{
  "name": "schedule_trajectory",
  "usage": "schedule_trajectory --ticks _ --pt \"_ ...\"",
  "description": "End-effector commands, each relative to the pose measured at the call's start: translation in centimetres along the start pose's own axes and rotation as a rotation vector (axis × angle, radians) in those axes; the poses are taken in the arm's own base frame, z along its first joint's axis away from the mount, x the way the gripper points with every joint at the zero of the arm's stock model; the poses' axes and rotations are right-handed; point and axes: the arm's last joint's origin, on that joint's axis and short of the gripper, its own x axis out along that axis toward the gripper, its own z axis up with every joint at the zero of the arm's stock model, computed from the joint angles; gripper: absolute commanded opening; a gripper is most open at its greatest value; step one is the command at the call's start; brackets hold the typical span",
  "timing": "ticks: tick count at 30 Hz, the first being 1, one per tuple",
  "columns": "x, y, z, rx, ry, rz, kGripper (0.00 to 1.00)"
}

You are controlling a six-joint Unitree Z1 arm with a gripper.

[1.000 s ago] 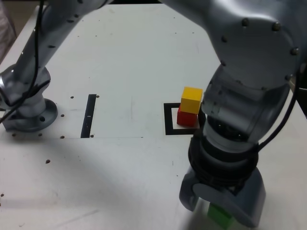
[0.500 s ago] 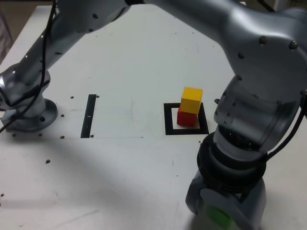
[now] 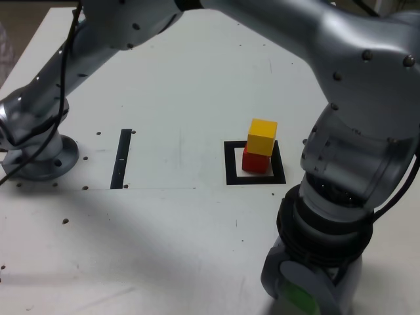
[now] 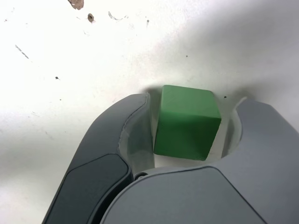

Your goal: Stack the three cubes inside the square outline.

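Hand (image 4: 187, 140) lower, tighter round green cube (image 4: 186, 122), yellow cube on red in square outline.

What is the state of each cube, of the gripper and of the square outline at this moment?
green cube: on the table, between the jaws, not lifted.
gripper: around the green cube; full contact cannot be told.
yellow cube: on top of the red cube.
red cube: inside the square outline, under the yellow one.
square outline: flat on the table, holding two cubes.
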Motion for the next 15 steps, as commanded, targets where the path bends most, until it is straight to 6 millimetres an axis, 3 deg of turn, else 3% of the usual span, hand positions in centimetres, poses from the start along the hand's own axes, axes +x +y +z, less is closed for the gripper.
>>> schedule_trajectory --ticks 1,4,10,15 --pt "0.24 0.27 -0.03 -0.003 0.009 -0.004 0.49" --pt "0.44 0.43 -0.06 -0.005 0.016 -0.007 0.45" --pt "0.39 0.57 -0.07 -0.004 0.012 -0.003 0.22" --pt "0.02 0.9 -0.33 -0.009 0.008 -0.003 0.18"
